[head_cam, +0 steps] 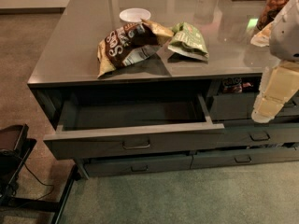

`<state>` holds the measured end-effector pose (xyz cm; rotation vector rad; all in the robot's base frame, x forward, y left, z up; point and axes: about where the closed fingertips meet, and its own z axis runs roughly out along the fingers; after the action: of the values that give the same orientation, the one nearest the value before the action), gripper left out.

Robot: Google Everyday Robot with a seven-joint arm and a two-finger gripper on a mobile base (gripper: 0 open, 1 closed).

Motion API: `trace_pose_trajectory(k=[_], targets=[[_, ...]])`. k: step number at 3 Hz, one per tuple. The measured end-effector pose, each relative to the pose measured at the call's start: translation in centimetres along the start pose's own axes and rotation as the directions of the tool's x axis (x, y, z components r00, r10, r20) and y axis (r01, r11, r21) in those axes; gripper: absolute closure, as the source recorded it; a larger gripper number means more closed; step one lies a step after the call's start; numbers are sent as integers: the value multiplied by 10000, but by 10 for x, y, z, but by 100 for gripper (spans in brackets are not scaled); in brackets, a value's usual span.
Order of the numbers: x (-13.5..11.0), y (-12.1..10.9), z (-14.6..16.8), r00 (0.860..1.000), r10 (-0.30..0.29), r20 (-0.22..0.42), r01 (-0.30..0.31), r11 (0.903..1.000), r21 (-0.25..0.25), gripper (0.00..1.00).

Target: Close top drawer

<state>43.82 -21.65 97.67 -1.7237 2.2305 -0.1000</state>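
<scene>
The top drawer [93,146] is a wide dark grey drawer under the left part of the counter. It is pulled far out toward me and its inside looks empty. Its small metal bar handle [137,146] sits in the middle of the tall flat front. My gripper [264,112], cream-coloured, hangs at the right edge of the view, pointing down. It is to the right of the drawer's right front corner, apart from it, and in front of a narrower grey drawer [233,107].
On the glossy counter top [70,55] lie a brown chip bag [128,41], a green bag [189,41], a white bowl [134,15] and a jar [275,3]. Shallower grey drawers [140,164] run below. A black stand [11,148] with a cable is on the floor at left.
</scene>
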Motion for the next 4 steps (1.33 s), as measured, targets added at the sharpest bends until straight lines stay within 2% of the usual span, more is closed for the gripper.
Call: trace_pose_trajectory(k=[1, 2, 3, 4], targets=[[0, 0, 0, 10000, 0, 1, 0, 10000, 0, 0], [3, 9, 20, 9994, 184, 278, -182, 9998, -74, 19], [4, 31, 66, 9947, 571, 859, -541, 9979, -368, 42], [4, 54, 127, 9819, 982, 1617, -855, 9928, -838, 65]])
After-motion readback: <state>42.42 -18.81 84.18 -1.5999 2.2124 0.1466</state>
